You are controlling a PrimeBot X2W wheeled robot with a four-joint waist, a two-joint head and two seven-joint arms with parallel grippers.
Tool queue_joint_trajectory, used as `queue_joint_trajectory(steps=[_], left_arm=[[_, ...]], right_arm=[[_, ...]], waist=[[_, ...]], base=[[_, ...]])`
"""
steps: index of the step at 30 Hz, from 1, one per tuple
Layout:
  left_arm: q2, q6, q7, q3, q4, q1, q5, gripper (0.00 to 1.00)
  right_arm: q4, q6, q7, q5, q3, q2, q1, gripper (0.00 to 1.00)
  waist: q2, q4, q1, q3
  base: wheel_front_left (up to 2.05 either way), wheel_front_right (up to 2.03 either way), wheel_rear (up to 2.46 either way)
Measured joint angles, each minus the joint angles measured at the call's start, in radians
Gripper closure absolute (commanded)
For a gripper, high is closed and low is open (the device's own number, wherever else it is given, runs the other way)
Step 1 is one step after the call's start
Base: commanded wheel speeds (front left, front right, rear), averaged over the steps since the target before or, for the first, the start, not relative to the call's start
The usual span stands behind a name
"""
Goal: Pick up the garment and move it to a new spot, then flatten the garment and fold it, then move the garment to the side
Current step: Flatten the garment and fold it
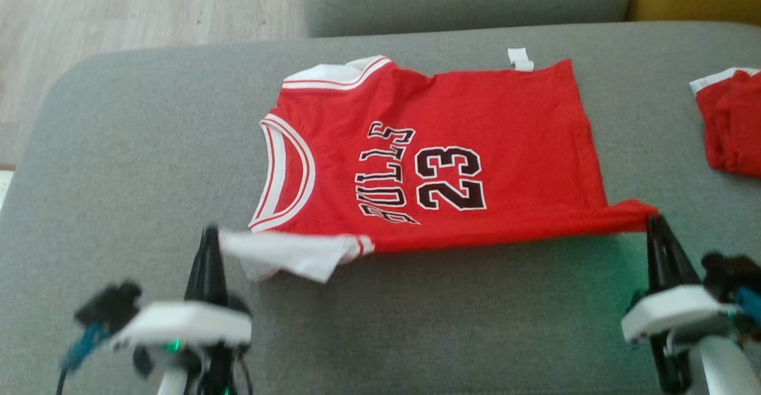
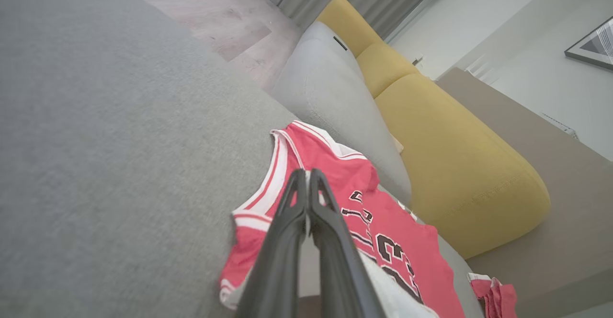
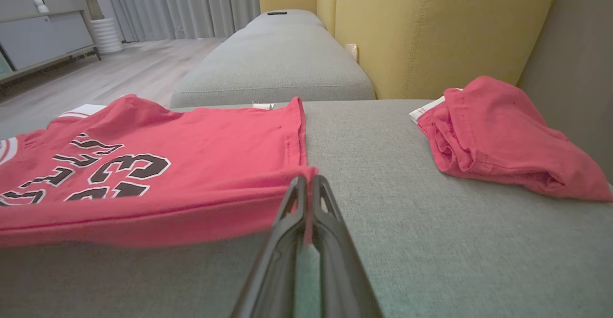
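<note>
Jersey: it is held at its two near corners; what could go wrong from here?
1. The left end effector and right end effector each pinch only a small corner of the jersey; one could slip out during a lift.
2. The strap by the left grip is turned white side up, so a fold may come out crooked.
3. The second garment lies close on the right and might get swept along.

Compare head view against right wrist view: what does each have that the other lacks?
Head view: left gripper shut on a shoulder strap. Right wrist view: curtains. Both: red jersey, right gripper shut on its hem corner, second red garment, grey cushion.
</note>
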Motion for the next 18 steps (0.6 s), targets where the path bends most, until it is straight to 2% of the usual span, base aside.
queue_joint_trajectory(steps=[10, 18], left_arm=[[-0.012, -0.001, -0.003, -0.06, 0.218, -0.301, 0.014, 1.0], [-0.019, -0.064, -0.012, -0.029, 0.276, -0.435, 0.109, 1.0]], right_arm=[[0.13, 0.0, 0.005, -0.051, -0.018, 0.006, -0.198, 1.0], [0.236, 0.0, -0.03, -0.052, -0.02, 0.008, -0.326, 1.0]], waist=[[0.0, 0.0, 0.0, 0.092], [-0.0001, 0.003, 0.0001, 0.142]], base=[[0.0, 0.0, 0.0], [0.0, 0.0, 0.0]])
